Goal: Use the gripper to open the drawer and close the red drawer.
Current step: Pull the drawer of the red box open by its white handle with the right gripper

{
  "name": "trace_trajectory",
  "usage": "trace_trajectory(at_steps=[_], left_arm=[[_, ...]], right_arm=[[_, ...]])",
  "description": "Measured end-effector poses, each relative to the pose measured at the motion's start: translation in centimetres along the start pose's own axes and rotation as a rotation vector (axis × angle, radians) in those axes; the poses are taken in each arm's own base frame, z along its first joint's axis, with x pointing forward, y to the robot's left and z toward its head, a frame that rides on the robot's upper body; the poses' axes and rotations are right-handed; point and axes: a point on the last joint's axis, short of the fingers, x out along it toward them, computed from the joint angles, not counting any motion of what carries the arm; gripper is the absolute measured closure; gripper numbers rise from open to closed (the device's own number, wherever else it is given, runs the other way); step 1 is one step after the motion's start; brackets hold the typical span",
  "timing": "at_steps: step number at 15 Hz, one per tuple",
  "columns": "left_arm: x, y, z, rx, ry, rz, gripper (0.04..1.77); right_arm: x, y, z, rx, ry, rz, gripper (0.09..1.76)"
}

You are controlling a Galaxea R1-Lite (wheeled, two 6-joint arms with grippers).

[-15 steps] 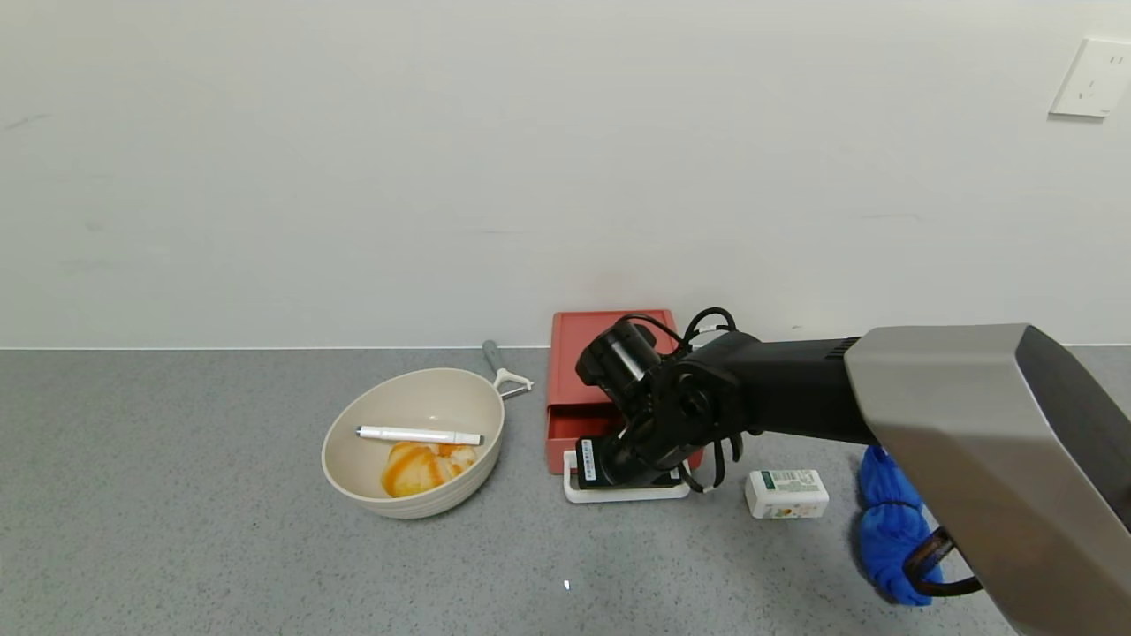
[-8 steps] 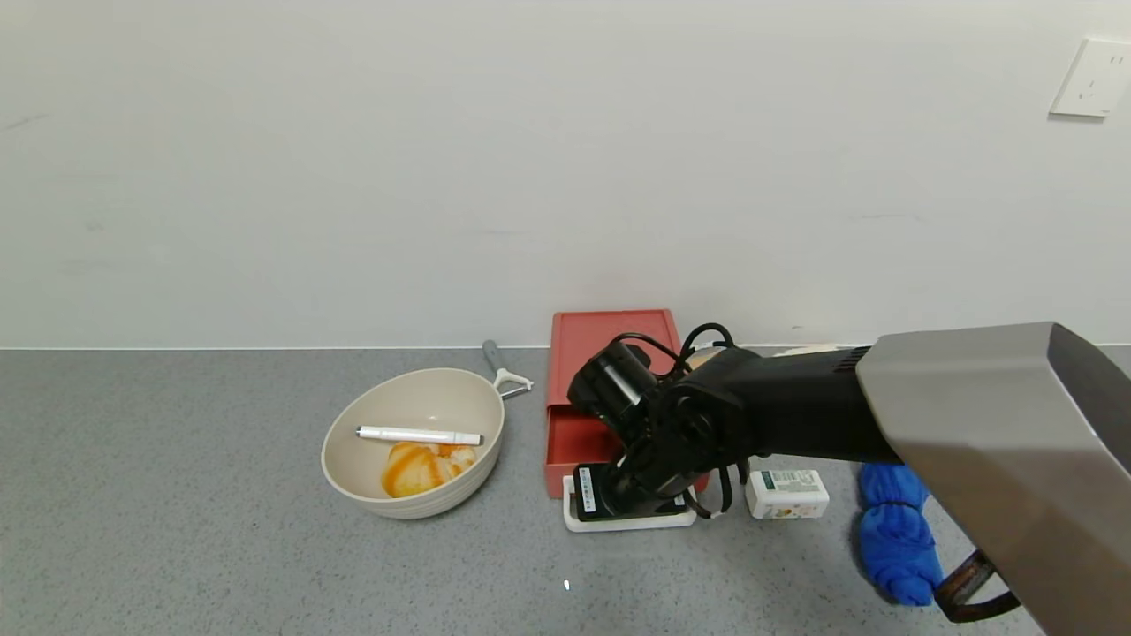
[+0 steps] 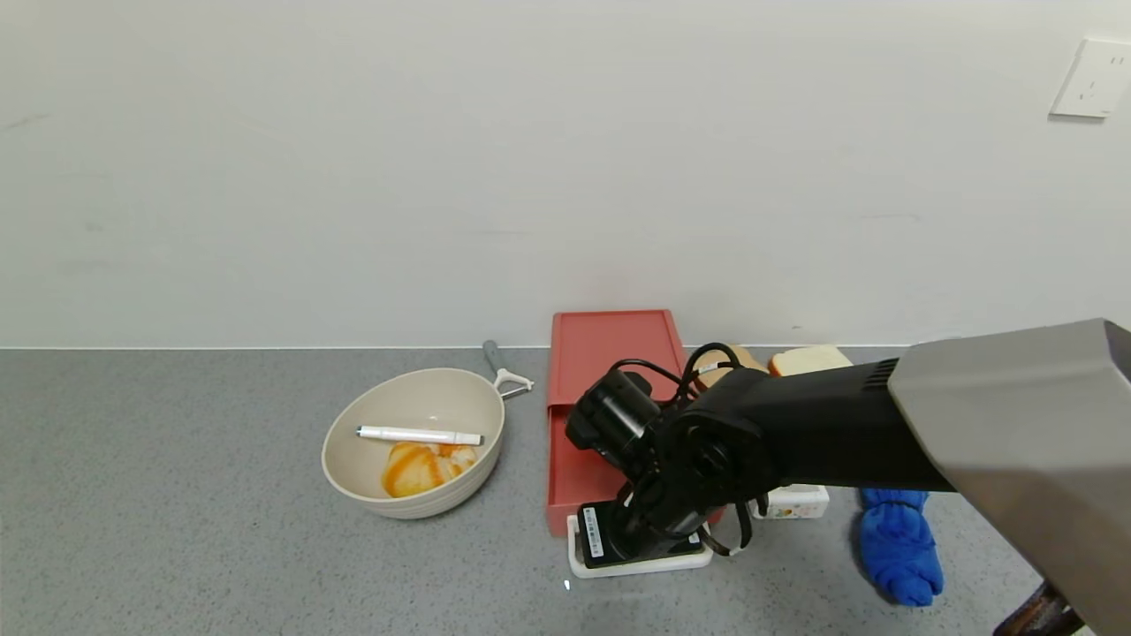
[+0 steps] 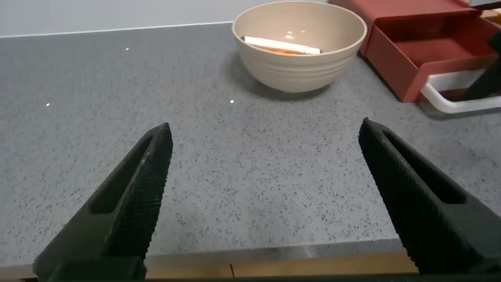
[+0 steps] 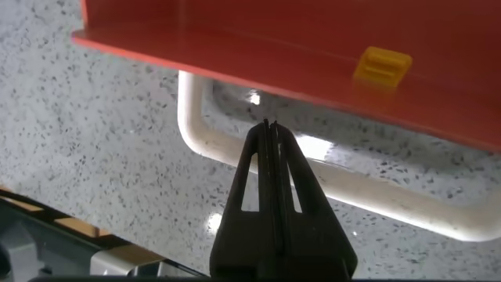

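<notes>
The salmon-red drawer box (image 3: 610, 349) lies on the grey counter against the wall, with its red tray (image 3: 574, 468) slid well out toward the front. My right gripper (image 3: 636, 530) is shut, and its closed fingertips sit inside the white loop handle (image 3: 636, 565). In the right wrist view my right gripper (image 5: 270, 129) pokes through the handle (image 5: 196, 125), just in front of the tray's front wall (image 5: 274, 47). My left gripper (image 4: 266, 157) is open and empty, well above the counter's front edge. The drawer (image 4: 423, 47) shows far off in that view.
A beige bowl (image 3: 413, 442) holding a white pen (image 3: 420, 435) and an orange piece stands left of the drawer. A peeler (image 3: 504, 369) lies behind it. A white packet (image 3: 795, 502), a blue cloth (image 3: 897, 543) and bread slices (image 3: 808, 359) lie to the right.
My right gripper has moved toward the front edge with the white handle, and the red tray has slid farther out of the box. The bread behind the arm has come into view.
</notes>
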Motion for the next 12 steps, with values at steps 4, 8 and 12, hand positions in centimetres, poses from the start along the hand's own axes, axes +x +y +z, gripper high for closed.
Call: trace_trajectory(at_steps=[4,8,12], left_arm=[[0.0,0.0,0.0,0.0,0.0,0.0,0.09],[0.0,0.0,0.0,0.0,0.0,0.0,0.09],[0.0,0.0,0.0,0.0,0.0,-0.001,0.09]], right_arm=[[-0.11,0.2,-0.24,-0.005,0.005,0.004,1.73],[-0.29,0.19,-0.17,-0.005,0.0,0.007,1.73],[-0.61,0.23,-0.14,-0.005,-0.005,0.011,1.73]])
